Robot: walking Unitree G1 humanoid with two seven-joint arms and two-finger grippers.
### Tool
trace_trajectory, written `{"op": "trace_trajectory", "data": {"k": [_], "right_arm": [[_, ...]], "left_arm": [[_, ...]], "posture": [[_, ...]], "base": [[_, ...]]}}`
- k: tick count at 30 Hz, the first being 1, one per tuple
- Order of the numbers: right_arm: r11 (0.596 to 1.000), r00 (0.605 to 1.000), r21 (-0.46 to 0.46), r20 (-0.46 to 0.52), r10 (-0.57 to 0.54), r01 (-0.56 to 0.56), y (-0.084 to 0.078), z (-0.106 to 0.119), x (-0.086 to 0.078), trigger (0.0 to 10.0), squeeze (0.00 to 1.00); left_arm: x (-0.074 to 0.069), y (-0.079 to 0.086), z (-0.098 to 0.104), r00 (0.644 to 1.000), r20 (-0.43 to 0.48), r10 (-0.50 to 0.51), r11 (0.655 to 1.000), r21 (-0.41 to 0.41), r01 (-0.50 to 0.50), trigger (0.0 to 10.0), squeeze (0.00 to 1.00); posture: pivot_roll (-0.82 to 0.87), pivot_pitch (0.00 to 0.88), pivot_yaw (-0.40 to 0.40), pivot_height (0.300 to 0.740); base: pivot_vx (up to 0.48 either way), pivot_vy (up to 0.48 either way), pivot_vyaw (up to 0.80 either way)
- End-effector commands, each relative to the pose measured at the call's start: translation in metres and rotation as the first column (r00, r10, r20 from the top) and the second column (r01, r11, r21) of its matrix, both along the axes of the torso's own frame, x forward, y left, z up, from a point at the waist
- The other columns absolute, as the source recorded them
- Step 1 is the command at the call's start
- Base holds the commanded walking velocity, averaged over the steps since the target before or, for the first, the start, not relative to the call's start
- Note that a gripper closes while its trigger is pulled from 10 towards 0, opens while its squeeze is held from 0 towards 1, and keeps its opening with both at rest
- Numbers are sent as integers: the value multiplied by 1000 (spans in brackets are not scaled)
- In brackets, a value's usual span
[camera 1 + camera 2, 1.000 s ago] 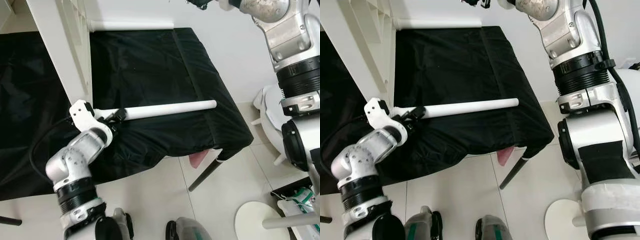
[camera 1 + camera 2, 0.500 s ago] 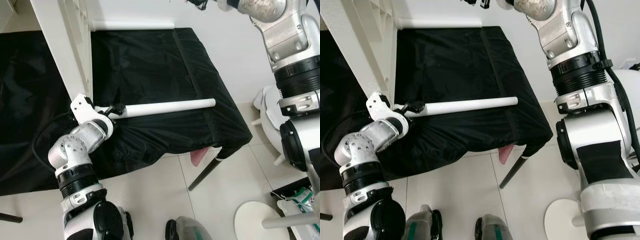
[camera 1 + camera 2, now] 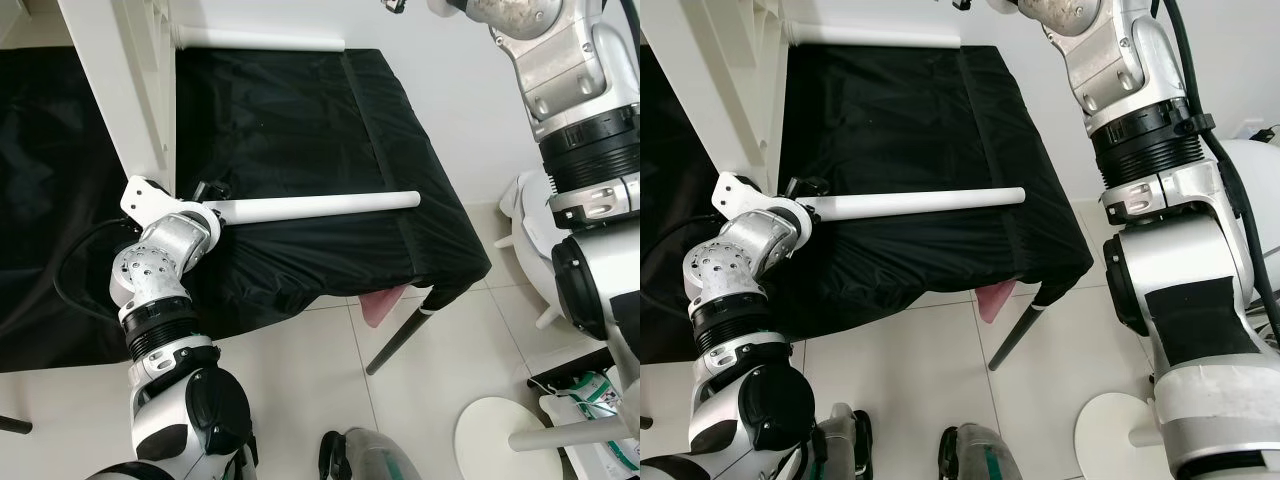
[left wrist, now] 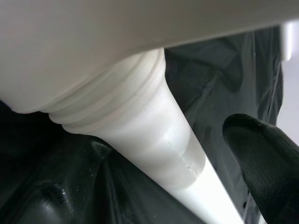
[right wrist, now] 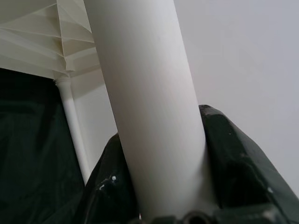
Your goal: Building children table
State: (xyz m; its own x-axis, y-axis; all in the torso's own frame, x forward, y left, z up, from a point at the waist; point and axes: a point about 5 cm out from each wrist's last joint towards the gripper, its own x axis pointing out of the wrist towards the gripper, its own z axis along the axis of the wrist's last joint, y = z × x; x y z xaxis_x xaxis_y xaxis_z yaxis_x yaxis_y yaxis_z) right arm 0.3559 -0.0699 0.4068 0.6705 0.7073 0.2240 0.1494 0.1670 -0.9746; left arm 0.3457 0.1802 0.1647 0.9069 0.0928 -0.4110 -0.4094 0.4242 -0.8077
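Black cloth (image 3: 300,130) covers the surface, which stands on a pale tiled floor (image 3: 300,390) beside a white wall. On the cloth the white children's tabletop (image 3: 125,90) stands on its edge, tilted, with one white leg (image 3: 260,40) running along the far edge of the cloth from its upper corner. A second white leg (image 3: 320,205) lies level above the cloth, its threaded end meeting the tabletop's lower corner, as the left wrist view shows. The left pincer (image 3: 205,192) sits at that joint end of the leg; one black fingertip (image 4: 266,154) shows just beside the leg, but whether it grips cannot be told. The right arm (image 3: 1120,90) reaches up past the far corner, its pincer closed around another white leg, well above the table.
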Motion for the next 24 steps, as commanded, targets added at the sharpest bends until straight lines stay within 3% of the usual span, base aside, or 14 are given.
{"op": "trace_trajectory", "data": {"k": [1, 5, 14, 17, 19, 24], "right_arm": [[991, 998, 127, 49, 45, -51, -10, 24, -9, 0, 0], [977, 998, 205, 56, 42, -52, -16, 32, -10, 0, 0], [968, 998, 249, 67, 9, -26, -27, 39, -10, 0, 0], [966, 998, 259, 69, -2, -16, -30, 42, -10, 0, 0], [963, 997, 270, 75, -22, 1, -35, 45, -9, 0, 0], [961, 996, 276, 77, -34, 12, -38, 46, -10, 0, 0]], "left_arm": [[6, -13, 32, 980, 147, 134, 989, -86, -122, 10000, 0], [8, -13, 34, 980, 141, 138, 987, -98, -125, 10000, 0], [15, -8, 45, 972, 174, 160, 984, -102, -144, 10000, 0], [18, -8, 50, 972, 193, 137, 989, -77, -124, 10000, 0], [21, -12, 54, 975, 210, 67, 998, -11, -66, 10000, 0], [22, -19, 52, 978, 209, -16, 1000, 28, 11, 10000, 0]], "posture": [[-89, 53, 6, 740], [-86, 55, 9, 740], [-91, 54, 15, 740], [-94, 52, 20, 740], [-100, 52, 31, 740], [-103, 52, 45, 740]], "base": [[0, 0, 0], [0, 0, 0], [0, 0, 0], [0, 0, 0], [0, 0, 0], [0, 0, 0]]}}
